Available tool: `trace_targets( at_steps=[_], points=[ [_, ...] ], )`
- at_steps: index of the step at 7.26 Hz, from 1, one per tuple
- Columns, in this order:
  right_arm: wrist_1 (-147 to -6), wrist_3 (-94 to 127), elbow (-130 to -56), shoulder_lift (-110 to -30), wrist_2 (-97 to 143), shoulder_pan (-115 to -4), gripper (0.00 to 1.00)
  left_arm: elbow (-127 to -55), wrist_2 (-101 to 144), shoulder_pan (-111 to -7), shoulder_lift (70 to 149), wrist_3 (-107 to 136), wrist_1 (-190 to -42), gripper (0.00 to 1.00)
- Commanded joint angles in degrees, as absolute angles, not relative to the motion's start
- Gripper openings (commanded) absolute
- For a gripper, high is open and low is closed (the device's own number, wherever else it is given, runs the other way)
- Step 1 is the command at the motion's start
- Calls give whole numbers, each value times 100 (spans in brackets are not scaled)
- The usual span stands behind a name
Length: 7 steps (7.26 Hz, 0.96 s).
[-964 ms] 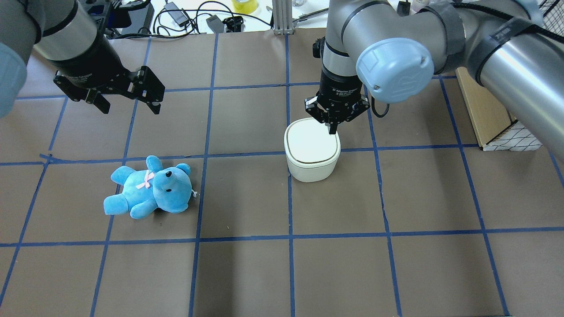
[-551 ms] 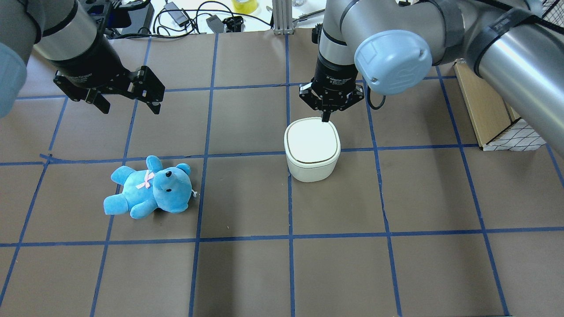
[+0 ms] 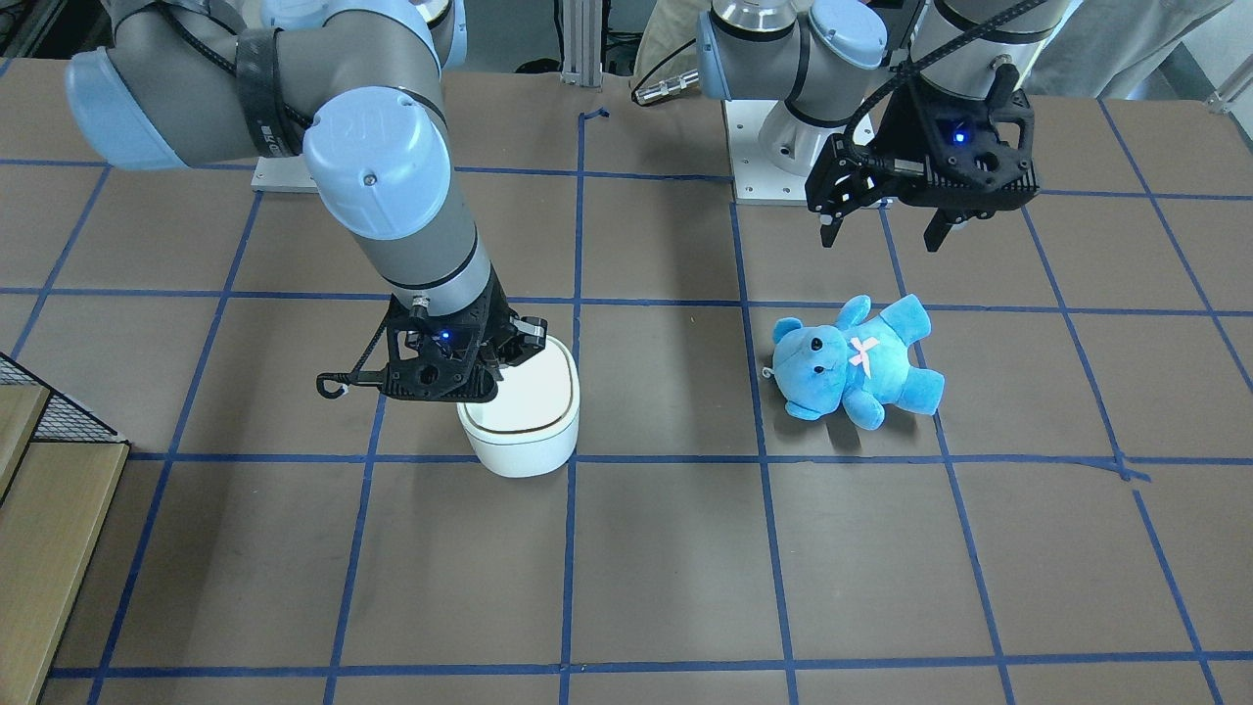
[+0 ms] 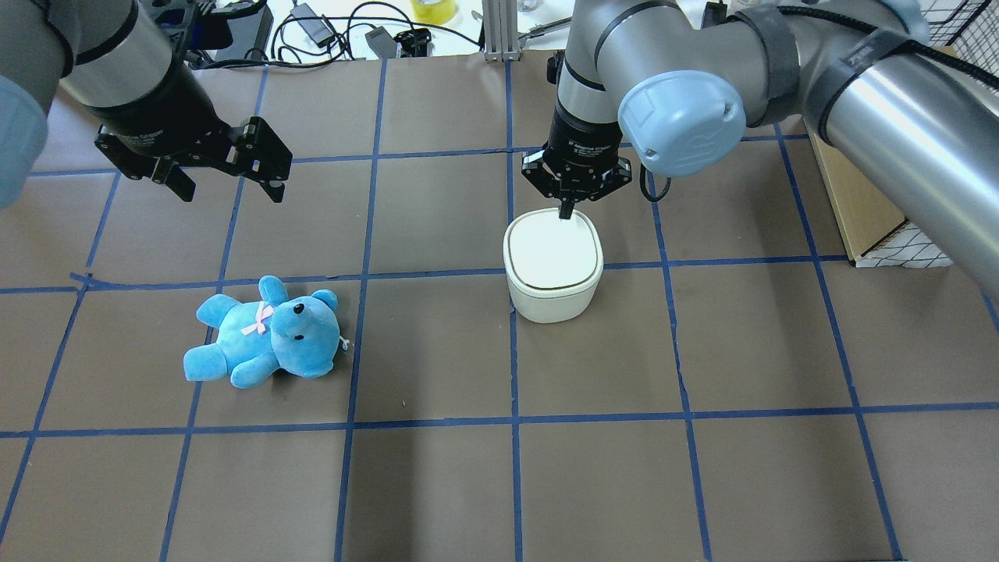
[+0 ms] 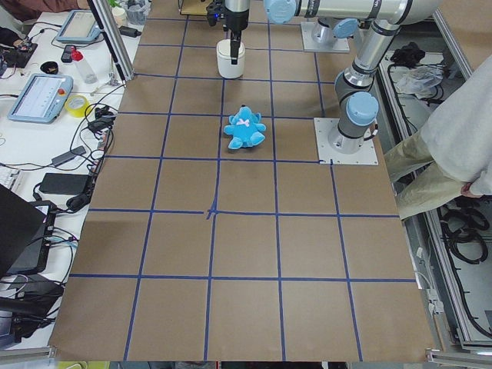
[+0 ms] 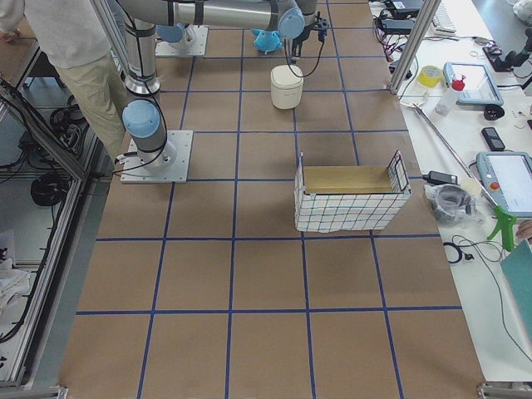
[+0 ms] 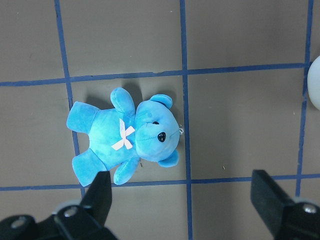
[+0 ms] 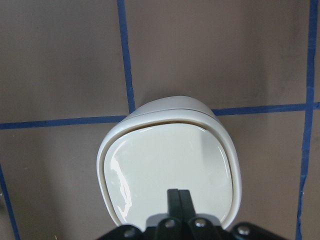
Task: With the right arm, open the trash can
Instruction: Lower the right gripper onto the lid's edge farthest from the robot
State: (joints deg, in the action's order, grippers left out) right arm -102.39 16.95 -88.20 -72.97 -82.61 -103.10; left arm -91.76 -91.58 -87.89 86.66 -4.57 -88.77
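The white trash can stands near the table's middle with its flat lid down. It also shows in the front view. My right gripper is shut, fingers together and pointing down at the lid's far edge. In the right wrist view the closed fingertips sit over the lid's near edge; I cannot tell if they touch it. My left gripper is open and empty, hovering high over the table's left part, above and behind the bear.
A blue teddy bear lies on the table left of the trash can; it shows in the left wrist view. A wire-mesh box with a wooden inside stands at the right. Cables and tools lie beyond the far edge.
My right gripper moved from over the lid's right part toward the far edge, then left along it. The lid stays down. The left arm has not moved.
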Motion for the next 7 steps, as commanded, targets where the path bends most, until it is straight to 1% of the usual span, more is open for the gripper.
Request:
trace_targets(
  at_steps=[1, 7],
  points=[
    [-10572, 1679, -9122, -7242, -8270, -10310, 0, -9176, -9158, -8789, 8666, -457, -8877, 100],
    [-10731, 1661, -9167, -7084, -8341, -10310, 0, -9176, -9158, -8798, 8666, -457, -8877, 100]
  ],
)
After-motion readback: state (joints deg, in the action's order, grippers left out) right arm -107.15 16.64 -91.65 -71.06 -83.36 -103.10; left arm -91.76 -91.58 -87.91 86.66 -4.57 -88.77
